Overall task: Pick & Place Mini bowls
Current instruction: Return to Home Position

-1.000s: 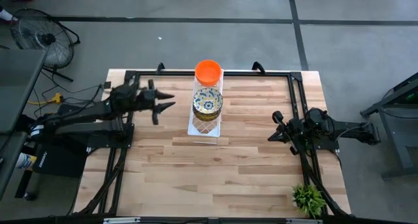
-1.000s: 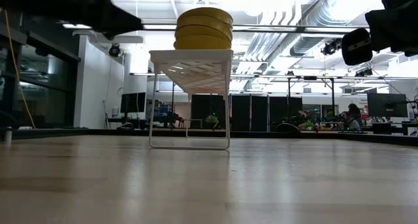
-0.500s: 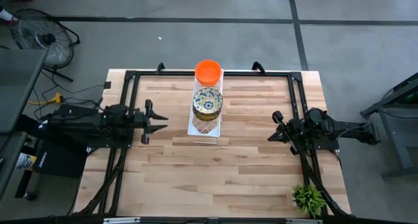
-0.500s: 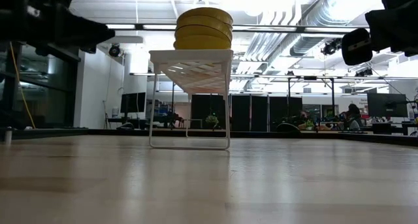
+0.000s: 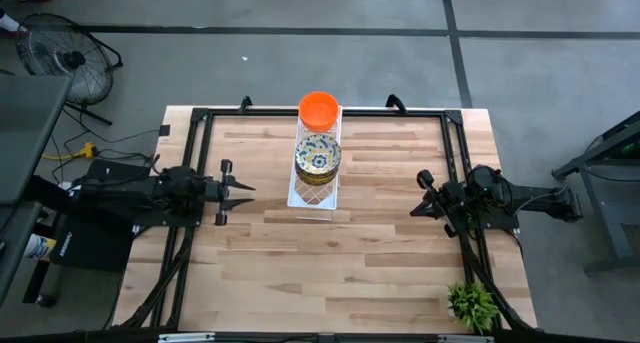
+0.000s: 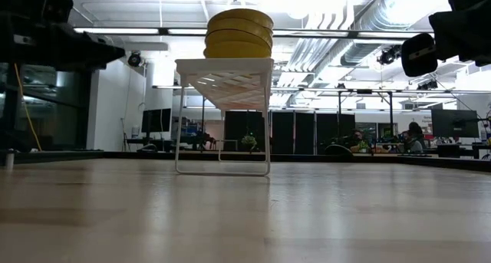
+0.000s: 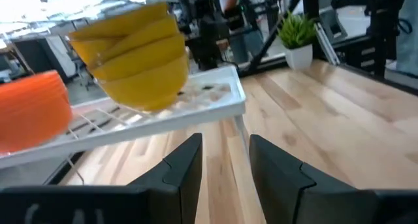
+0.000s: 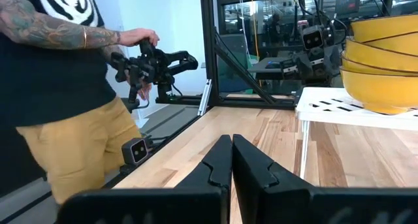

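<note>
A stack of plain orange mini bowls (image 5: 319,109) sits on the far end of a long white lattice tray (image 5: 312,193), which stands on legs. A stack of cream floral mini bowls (image 5: 318,155) sits at the tray's middle. In the left wrist view their yellow outsides (image 7: 130,54) show beside the orange stack (image 7: 32,106). My left gripper (image 5: 240,190) hangs level to the left of the tray, open, with nothing between its fingers (image 7: 225,162). My right gripper (image 5: 420,195) waits at the table's right side, shut (image 8: 232,160) and holding nothing.
A black frame (image 5: 200,118) runs along the table's left, far and right edges. A small green plant (image 5: 472,305) stands at the near right corner. A person (image 8: 59,87) stands at the table's near side, holding a dark hand control. Bare wood lies in front of the tray.
My left gripper has drawn back from beside the tray. It went toward the table's near edge and left side and sank lower, and it has swung round so that it points level across the table. It stays open with nothing in it. The bowls and tray have not moved.
</note>
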{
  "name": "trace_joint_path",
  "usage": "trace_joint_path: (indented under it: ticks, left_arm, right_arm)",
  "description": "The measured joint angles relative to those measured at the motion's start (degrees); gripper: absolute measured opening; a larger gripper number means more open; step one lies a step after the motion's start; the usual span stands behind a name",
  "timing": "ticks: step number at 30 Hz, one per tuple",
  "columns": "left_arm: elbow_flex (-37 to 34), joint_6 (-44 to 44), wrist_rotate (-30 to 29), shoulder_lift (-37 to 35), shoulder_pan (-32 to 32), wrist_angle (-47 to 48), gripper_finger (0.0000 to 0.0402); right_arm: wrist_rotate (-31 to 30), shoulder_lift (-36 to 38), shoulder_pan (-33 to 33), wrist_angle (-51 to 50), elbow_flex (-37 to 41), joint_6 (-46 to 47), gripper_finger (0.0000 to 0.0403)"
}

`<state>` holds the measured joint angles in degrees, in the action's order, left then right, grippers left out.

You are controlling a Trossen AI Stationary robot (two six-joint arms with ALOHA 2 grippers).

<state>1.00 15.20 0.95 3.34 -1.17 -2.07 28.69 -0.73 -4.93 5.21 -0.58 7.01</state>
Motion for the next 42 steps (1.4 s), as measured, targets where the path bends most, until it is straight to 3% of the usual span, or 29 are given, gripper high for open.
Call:
trace_joint_path:
  ticks: [42]
  left_arm:
    - [-0.23,-0.04,-0.35,-2.10,0.02,2.02,0.0124]
  right_arm:
    - [0.00,0.00,-0.01,0.00,0.00,0.02,0.0000]
